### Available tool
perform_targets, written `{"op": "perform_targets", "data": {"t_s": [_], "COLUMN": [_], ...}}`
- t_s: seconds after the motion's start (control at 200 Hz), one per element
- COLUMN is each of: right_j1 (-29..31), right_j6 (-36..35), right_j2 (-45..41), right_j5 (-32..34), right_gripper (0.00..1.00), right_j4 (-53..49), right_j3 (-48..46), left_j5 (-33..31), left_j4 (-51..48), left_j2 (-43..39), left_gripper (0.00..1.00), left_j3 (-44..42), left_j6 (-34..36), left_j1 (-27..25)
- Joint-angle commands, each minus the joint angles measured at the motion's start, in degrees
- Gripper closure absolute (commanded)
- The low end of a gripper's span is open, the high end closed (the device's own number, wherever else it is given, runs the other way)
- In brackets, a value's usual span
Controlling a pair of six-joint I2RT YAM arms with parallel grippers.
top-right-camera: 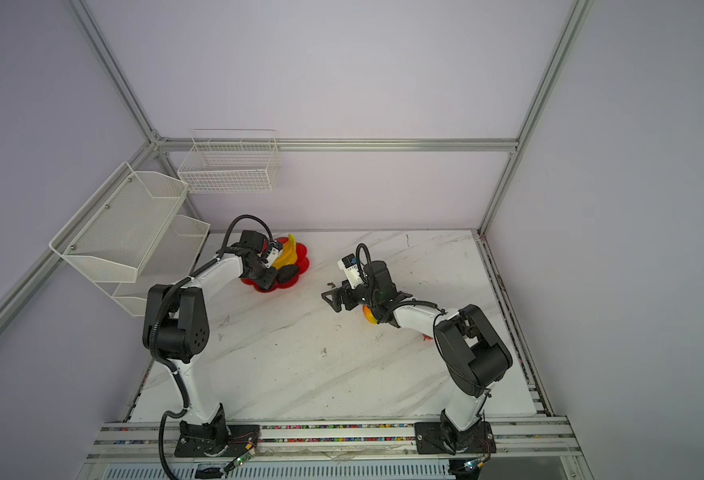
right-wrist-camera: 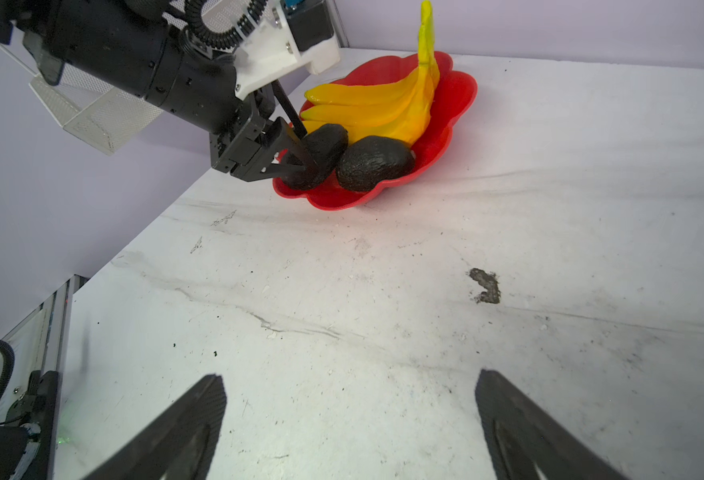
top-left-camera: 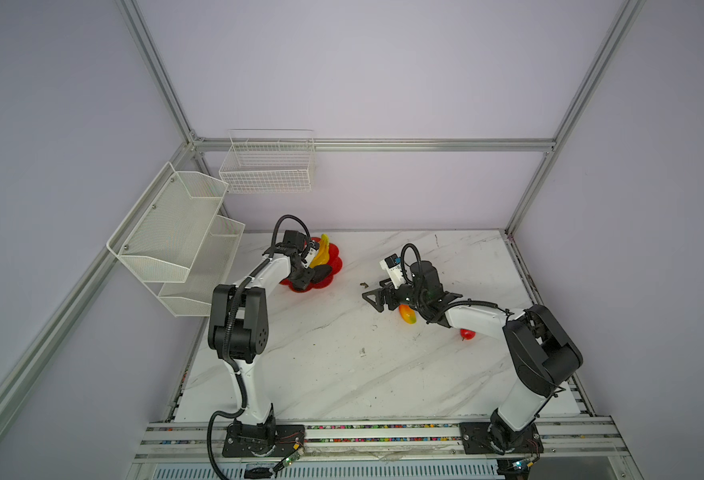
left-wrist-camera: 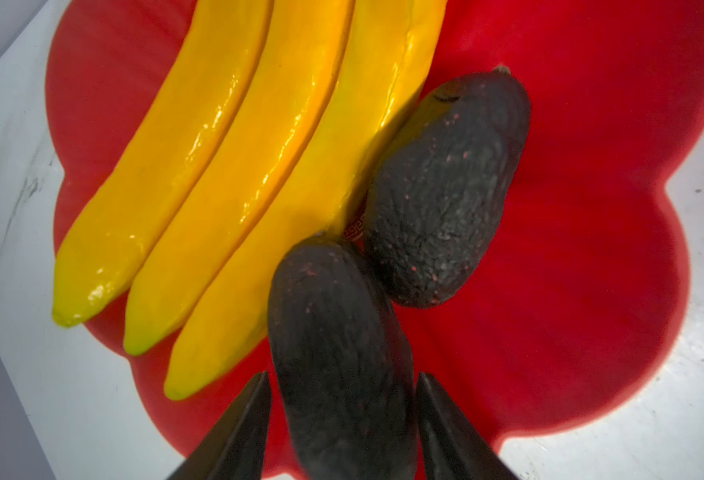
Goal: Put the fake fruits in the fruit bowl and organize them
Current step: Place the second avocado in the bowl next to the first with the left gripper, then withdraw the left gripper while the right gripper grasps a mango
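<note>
In a top view the mango (top-left-camera: 407, 314) lies on the table (top-left-camera: 342, 365) well away from the bowl (top-left-camera: 335, 254). It is under the right arm and behind the right pincer (top-left-camera: 376, 298), which points at the bowl. A round red fruit lies farther off. The right arm is nearer both.

In the left wrist view the left pincer (left-wrist-camera: 342, 374) straddles a dark fruit (left-wrist-camera: 333, 311) lying in the bowl beside the bananas (left-wrist-camera: 217, 166), its length along the fingers. The jaws are narrow; gripping or not, I cannot tell.

In the right wrist view the right pincer gapes wide and empty, facing the bowl.
</note>
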Motion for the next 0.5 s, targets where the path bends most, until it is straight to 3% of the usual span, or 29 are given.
{"op": "perform_targets", "data": {"t_s": [0.0,0.09,0.215,0.355,0.495], "right_j1": [0.07,-0.01,-1.64,-3.35,-3.67], "right_j6": [0.21,0.86,6.36,8.59,9.26], "right_j2": [-0.30,-0.69,-2.23,-5.09,-7.37], "right_j5": [0.71,2.02,9.56,19.78,25.09], "right_gripper": [0.03,0.03,0.03,0.03,0.03], "right_j4": [-0.36,-0.65,-3.60,-13.95,-22.68], "right_j3": [0.43,0.42,0.00,-0.30,-0.82], "left_j5": [0.18,0.64,3.17,10.07,14.98], "left_j4": [1.81,2.00,3.13,5.53,10.21], "left_j2": [-0.34,-1.02,-4.25,-10.63,-18.35], "left_gripper": [0.41,0.41,0.40,0.39,0.22], "left_j3": [3.27,3.20,2.16,-2.49,-11.72], "left_j6": [0.63,0.31,-1.27,-6.12,-11.11], "left_j1": [0.17,0.17,0.19,-0.02,-3.24]}}
